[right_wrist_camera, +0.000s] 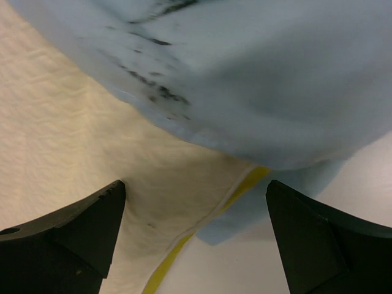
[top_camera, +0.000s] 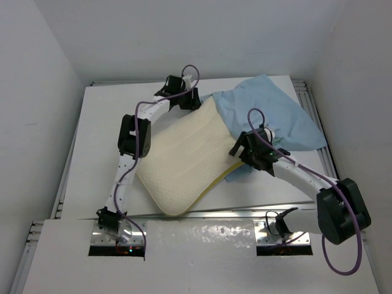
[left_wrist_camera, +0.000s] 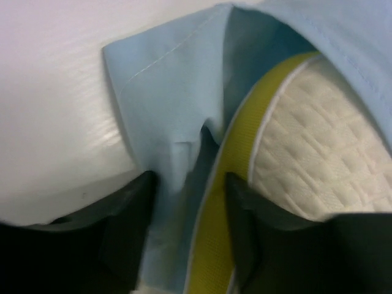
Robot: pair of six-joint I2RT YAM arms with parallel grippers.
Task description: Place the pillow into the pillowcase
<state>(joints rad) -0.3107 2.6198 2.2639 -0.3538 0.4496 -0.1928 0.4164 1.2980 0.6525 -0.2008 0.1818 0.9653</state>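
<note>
Pillow point(top_camera: 184, 159) sits partly inside pillowcase point(top_camera: 275, 116); right jaws spread, left jaws straddle its hem, grip unclear.

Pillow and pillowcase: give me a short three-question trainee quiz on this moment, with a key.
1. True or false: the pillow is fully inside the pillowcase.
2. Which fingers stand wide apart, holding nothing? A) left fingers B) right fingers
3. Fill in: between the left fingers lie pillowcase fabric and the pillow's ___ edge band.
Key: 1 false, only one end is covered; 2 B; 3 yellow.
</note>
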